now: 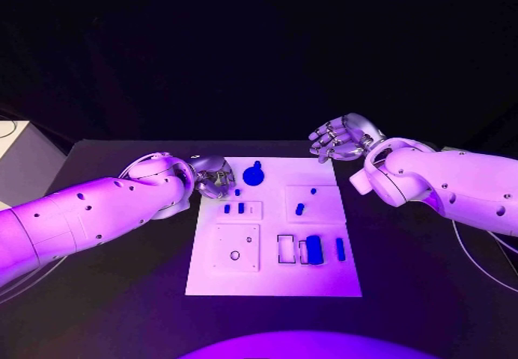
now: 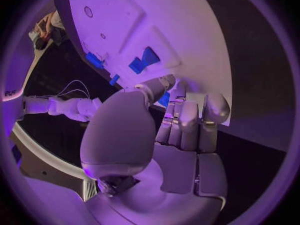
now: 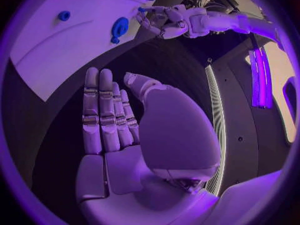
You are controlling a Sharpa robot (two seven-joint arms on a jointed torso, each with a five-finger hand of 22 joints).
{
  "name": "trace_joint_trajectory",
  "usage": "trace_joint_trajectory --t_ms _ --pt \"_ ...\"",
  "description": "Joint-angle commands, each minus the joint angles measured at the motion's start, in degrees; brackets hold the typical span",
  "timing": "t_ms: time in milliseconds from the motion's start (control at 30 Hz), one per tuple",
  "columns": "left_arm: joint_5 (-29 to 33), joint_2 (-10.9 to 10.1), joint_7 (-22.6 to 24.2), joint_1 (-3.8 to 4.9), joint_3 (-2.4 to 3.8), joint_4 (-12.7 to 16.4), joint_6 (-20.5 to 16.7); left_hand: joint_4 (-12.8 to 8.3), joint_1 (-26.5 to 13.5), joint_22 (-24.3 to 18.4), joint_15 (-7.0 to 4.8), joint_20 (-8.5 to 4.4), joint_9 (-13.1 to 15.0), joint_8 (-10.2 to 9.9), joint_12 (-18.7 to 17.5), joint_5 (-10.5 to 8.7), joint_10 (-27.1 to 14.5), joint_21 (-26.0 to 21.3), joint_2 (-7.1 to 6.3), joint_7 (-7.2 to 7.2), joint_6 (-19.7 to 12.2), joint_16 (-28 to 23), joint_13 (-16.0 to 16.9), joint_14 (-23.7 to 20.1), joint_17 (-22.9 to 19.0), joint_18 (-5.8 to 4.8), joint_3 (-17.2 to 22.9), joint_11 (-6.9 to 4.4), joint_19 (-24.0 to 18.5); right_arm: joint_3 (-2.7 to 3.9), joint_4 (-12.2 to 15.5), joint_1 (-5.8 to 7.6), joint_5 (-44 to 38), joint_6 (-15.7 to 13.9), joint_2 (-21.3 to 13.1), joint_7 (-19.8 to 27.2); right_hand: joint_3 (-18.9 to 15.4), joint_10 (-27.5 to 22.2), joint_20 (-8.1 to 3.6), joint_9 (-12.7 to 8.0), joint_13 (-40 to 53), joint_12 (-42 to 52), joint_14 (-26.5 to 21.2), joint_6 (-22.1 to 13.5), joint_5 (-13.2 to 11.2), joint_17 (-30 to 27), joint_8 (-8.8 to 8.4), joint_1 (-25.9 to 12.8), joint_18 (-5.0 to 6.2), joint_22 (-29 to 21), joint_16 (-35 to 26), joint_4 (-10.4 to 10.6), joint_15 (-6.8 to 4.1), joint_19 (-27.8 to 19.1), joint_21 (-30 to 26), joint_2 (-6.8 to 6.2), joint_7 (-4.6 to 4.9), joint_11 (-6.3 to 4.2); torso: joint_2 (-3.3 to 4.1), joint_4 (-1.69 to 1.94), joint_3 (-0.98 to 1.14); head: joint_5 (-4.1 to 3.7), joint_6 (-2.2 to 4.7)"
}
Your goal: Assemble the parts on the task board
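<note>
The white task board [image 1: 270, 278] lies in the middle of the black table. Several small blue parts sit on it, among them a large rounded one [image 1: 254, 174] [image 3: 119, 27] at the far edge and a long block [image 1: 313, 248] near the front. My left hand [image 1: 210, 176] [image 2: 181, 120] [image 3: 165, 20] is at the board's far left corner with its fingers curled in. A small blue part [image 1: 239, 192] [image 2: 164, 99] shows near its thumb and fingers; whether it is pinched is unclear. My right hand [image 1: 343, 138] [image 3: 112, 120] hovers beyond the far right corner, fingers stretched out, holding nothing.
Raised white blocks with slots and holes stand on the board, one with a round hole [image 1: 234, 255] [image 2: 87, 11]. Bare black table [image 1: 108, 299] runs along both sides of the board and in front of it.
</note>
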Motion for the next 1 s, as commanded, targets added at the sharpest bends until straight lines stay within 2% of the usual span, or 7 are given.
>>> trace_joint_trajectory --t_ms 33,100,233,300,333,567,1000 --pt "6.78 -1.01 2.54 0.03 0.42 -0.30 -2.79 -0.17 0.68 -0.83 0.17 0.16 -0.08 -0.02 -0.39 0.18 -0.72 -0.67 0.11 0.35 0.80 -0.92 -0.09 -1.34 -2.40 0.76 0.58 0.15 -0.79 -0.01 0.22 -0.03 -10.33 7.52 -0.45 -2.53 -0.22 3.23 -2.05 -0.45 -0.02 -1.16 5.30 2.35 -1.11 2.09 -0.15 0.22 -0.02 3.48 3.24 -1.51 -1.64 2.94 4.99 0.37 -1.02 -1.25 -0.01 -0.06 0.00 -0.42 0.57" --pt "12.90 -2.11 4.48 0.05 0.80 -0.43 -3.54 -0.03 0.22 -5.86 0.73 0.64 -0.20 0.09 -1.29 0.56 -2.73 -4.63 -0.27 0.78 1.27 -4.44 -0.39 -6.10 -10.32 1.99 1.02 0.83 -5.32 -0.03 0.46 -0.04 -15.82 10.08 -0.86 -3.49 0.32 5.58 -3.10 -1.23 0.05 -3.42 7.25 4.08 -1.84 4.66 -1.30 -0.29 -0.33 7.37 6.27 -2.71 -2.32 2.62 9.58 0.45 -1.55 -1.80 -0.02 -0.10 0.03 -0.63 0.87" --pt "24.26 -4.25 8.39 0.13 1.33 -0.21 -4.36 0.53 -0.62 -11.06 0.93 0.94 -0.39 0.02 -1.11 0.50 -3.28 -9.11 -0.56 0.90 1.24 -8.23 -0.31 -10.65 -17.55 3.22 0.78 0.96 -9.87 -0.10 1.01 -0.11 -26.64 13.00 -1.53 -5.23 2.06 8.46 -3.62 -1.94 0.17 -6.85 9.23 6.14 -2.72 11.31 -2.78 -1.63 -0.18 13.07 15.73 -3.63 -3.24 3.19 16.44 0.03 -2.03 -2.86 -0.11 -0.11 0.09 -1.25 1.19" --pt "33.26 -5.81 11.78 0.17 1.57 0.43 -4.03 1.21 -1.44 -17.15 1.25 1.18 -0.50 0.02 -1.47 0.40 -4.57 -14.90 -0.92 1.08 1.16 -11.95 -0.53 -14.53 -21.70 4.46 0.19 1.23 -15.35 -0.15 1.48 -0.30 -33.70 13.84 -1.99 -6.58 2.87 9.50 -3.57 -2.01 0.29 -8.20 9.47 6.61 -3.11 14.30 -3.29 -2.59 -0.04 15.13 20.49 -3.59 -3.12 3.24 18.77 -0.49 -2.45 -3.03 -0.10 -0.08 0.09 -1.53 1.34" --pt "37.29 -6.46 13.33 0.18 1.64 0.81 -3.65 1.57 -1.61 -18.17 1.37 1.37 -0.54 0.07 -1.63 0.33 -5.17 -16.69 -0.88 1.12 1.06 -13.83 -0.74 -15.93 -22.75 4.45 -0.23 1.45 -16.32 -0.16 1.68 -0.44 -36.38 13.91 -2.15 -7.16 3.51 10.03 -3.47 -1.98 0.35 -9.02 9.28 6.83 -3.18 16.20 -3.57 -3.03 -0.62 19.81 23.74 -3.56 -3.23 4.32 23.61 -0.80 -2.42 -3.19 -0.09 -0.10 0.07 -1.63 1.43" --pt "57.22 -10.17 21.96 0.17 1.82 4.38 0.15 1.97 -0.94 -20.44 1.70 1.70 -0.74 0.16 -1.43 0.30 -5.36 -20.44 -0.22 1.27 0.76 -17.78 -1.23 -18.53 -25.30 4.40 -1.39 1.69 -17.68 -0.24 3.49 -1.50 -48.26 12.05 -3.24 -11.05 4.33 9.77 -3.01 -1.66 0.30 -11.60 10.52 6.28 -3.58 34.59 -4.59 -5.35 -3.82 40.77 46.76 -2.45 -2.93 9.83 44.85 -2.82 -2.74 -2.88 -0.04 -0.03 -0.03 -2.19 1.82" --pt "67.72 -14.03 26.76 0.07 1.81 9.83 1.55 2.21 -1.03 -20.86 1.76 1.75 -0.73 0.31 -1.43 0.22 -5.41 -21.08 -0.05 1.32 0.92 -18.25 -1.36 -18.65 -25.69 4.41 -1.94 1.74 -17.69 -0.34 4.66 -4.24 -55.11 9.54 -2.59 -14.97 3.39 8.42 -2.45 -1.13 0.29 -11.67 10.32 5.84 -2.99 41.80 -5.25 -5.95 -5.28 50.70 56.77 -2.39 -2.55 11.75 54.62 -3.04 -2.50 -2.47 -0.04 0.17 -0.03 -2.16 2.01"
